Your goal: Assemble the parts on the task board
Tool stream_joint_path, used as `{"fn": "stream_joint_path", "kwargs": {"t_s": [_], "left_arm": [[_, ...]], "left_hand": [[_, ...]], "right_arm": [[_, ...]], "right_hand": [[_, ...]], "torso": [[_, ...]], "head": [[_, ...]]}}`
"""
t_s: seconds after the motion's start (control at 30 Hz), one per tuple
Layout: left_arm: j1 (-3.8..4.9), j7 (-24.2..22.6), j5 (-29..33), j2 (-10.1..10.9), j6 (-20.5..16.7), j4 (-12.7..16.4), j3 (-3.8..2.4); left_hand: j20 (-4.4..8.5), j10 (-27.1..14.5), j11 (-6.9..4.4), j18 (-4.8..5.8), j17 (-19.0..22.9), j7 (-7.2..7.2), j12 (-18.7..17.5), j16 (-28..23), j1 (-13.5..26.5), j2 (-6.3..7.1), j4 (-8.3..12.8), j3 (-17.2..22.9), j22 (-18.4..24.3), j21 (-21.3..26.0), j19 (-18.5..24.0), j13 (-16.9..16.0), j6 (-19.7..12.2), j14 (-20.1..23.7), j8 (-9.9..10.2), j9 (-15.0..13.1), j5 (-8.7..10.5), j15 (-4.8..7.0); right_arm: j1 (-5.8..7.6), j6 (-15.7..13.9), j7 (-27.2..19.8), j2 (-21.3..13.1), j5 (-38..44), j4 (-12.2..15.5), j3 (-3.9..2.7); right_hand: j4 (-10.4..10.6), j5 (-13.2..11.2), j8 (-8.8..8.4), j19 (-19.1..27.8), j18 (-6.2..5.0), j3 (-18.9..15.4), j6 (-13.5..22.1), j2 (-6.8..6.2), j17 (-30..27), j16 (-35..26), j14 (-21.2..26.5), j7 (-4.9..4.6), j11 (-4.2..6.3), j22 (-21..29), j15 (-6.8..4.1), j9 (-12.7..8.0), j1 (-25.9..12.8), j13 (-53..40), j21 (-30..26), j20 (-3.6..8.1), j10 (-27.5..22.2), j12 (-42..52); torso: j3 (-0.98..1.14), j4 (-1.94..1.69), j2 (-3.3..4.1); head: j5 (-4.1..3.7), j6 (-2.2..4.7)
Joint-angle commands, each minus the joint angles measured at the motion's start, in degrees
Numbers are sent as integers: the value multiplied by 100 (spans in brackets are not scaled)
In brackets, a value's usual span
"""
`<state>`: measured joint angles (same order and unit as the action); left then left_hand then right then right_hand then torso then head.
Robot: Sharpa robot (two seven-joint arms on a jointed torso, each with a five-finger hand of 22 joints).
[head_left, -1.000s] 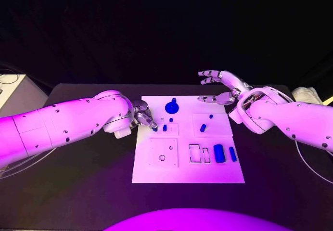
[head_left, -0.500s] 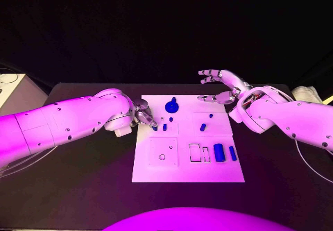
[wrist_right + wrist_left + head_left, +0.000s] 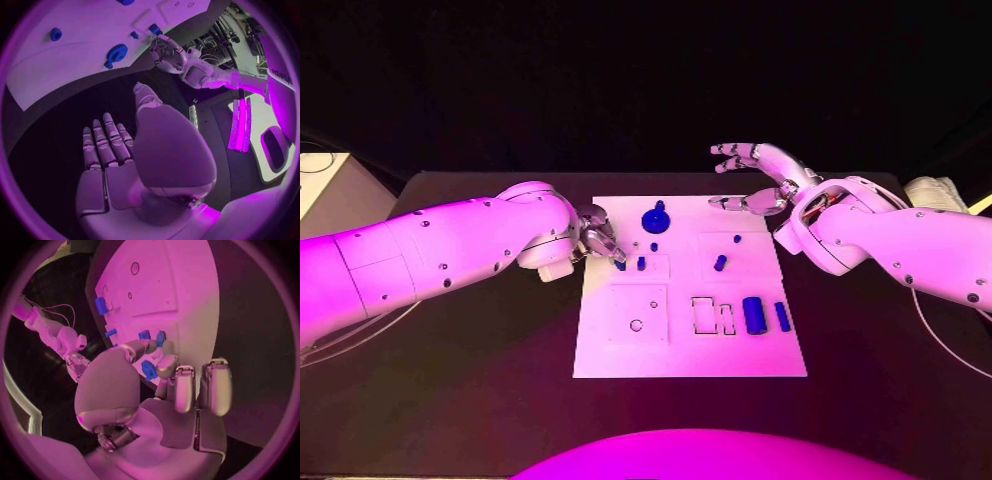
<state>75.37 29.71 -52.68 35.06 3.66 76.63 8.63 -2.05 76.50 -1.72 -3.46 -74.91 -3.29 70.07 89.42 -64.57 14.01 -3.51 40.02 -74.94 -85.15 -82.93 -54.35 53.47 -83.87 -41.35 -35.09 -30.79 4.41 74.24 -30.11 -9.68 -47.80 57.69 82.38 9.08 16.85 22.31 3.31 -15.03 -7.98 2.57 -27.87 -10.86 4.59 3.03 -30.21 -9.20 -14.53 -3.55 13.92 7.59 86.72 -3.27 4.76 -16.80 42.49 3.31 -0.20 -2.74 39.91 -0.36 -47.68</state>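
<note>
The white task board (image 3: 682, 345) lies in the middle of the table. My left hand (image 3: 599, 240) hovers at the board's left edge and pinches a small blue part (image 3: 619, 264) between thumb and a finger; the left wrist view shows that part (image 3: 149, 369) in the pinch of the left hand (image 3: 147, 395). Just right of it a blue peg (image 3: 640, 263) stands in the board. A round blue knob (image 3: 655, 220) sits near the far edge. My right hand (image 3: 764, 185) hangs over the far right corner with fingers spread and holds nothing (image 3: 147, 150).
On the board's near right lie a blue cylinder (image 3: 754, 316) and a thinner blue bar (image 3: 782, 318), beside two rectangular slots (image 3: 714, 317). Another blue piece (image 3: 720, 264) sits mid-right. A pale box (image 3: 329, 190) stands at the table's far left.
</note>
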Motion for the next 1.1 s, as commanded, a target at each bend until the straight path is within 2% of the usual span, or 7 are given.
{"fn": "stream_joint_path", "kwargs": {"t_s": [0.03, 0.27, 0.93, 1.0, 1.1], "left_arm": [[-56, 5, 94, -51, 121, 13, 38], [-57, -2, 106, -58, 81, 4, 38], [-58, -19, 136, -76, 80, -9, 39], [-58, -17, 138, -77, 84, -10, 39], [-58, -14, 141, -80, 90, -14, 39]], "left_hand": [[36, 28, -21, 104, -1426, 119, 2, 18, 42, -45, 264, 192, -524, -17, -24, -6, 36, -588, 24, -16, 22, 49], [53, 39, -43, 105, -1432, 152, 4, 20, 85, -45, 198, 5, -527, -14, -28, -32, 53, -590, 49, -16, 49, 67], [88, 22, -71, 106, -1435, 188, 1, 21, 258, 33, -170, -713, -526, 2, -32, -103, 226, -591, 231, 75, 149, 96], [87, 17, -68, 107, -1436, 185, -4, 22, 284, 60, -242, -849, -529, 3, -34, -108, 253, -591, 262, 90, 200, 94], [86, 12, -68, 106, -1435, 184, -12, 21, 228, 39, -361, -1066, -527, 9, -34, -126, 294, -591, 330, 121, 563, 92]], "right_arm": [[-2, 50, -39, -1, 22, 10, -1], [-2, 51, -41, 2, 22, 4, -1], [-2, 47, -42, -1, 18, 2, -1], [-2, 47, -42, -1, 18, 1, -1], [-2, 49, -43, -1, 17, 1, -1]], "right_hand": [[-6, -19, 28, -18, 115, 28, -49, 62, 6, 15, -36, -772, 4, 5, -17, 6, -12, -7, 39, -2, 26, 5], [-6, -17, 28, -15, 118, 34, -50, 64, 4, 12, -29, -773, 4, 7, -16, 5, -12, -7, 38, -2, 29, 4], [-6, -15, 30, -2, 122, 42, -62, 69, 1, 8, -21, -774, 3, 12, -13, 6, -12, -7, 34, -2, 40, 3], [-6, -15, 30, -2, 122, 42, -62, 69, 1, 8, -21, -774, 3, 12, -13, 6, -12, -7, 34, -2, 40, 3], [-6, -15, 30, -2, 122, 42, -62, 69, 1, 8, -21, -774, 3, 12, -13, 6, -12, -7, 34, -2, 40, 3]], "torso": [[1, -7, -5], [-1, -7, -9], [-3, -3, -6], [-1, -4, -6], [-6, -5, -7]], "head": [[-7, -17], [-9, -23], [-11, -26], [-14, -29], [-18, -29]]}}
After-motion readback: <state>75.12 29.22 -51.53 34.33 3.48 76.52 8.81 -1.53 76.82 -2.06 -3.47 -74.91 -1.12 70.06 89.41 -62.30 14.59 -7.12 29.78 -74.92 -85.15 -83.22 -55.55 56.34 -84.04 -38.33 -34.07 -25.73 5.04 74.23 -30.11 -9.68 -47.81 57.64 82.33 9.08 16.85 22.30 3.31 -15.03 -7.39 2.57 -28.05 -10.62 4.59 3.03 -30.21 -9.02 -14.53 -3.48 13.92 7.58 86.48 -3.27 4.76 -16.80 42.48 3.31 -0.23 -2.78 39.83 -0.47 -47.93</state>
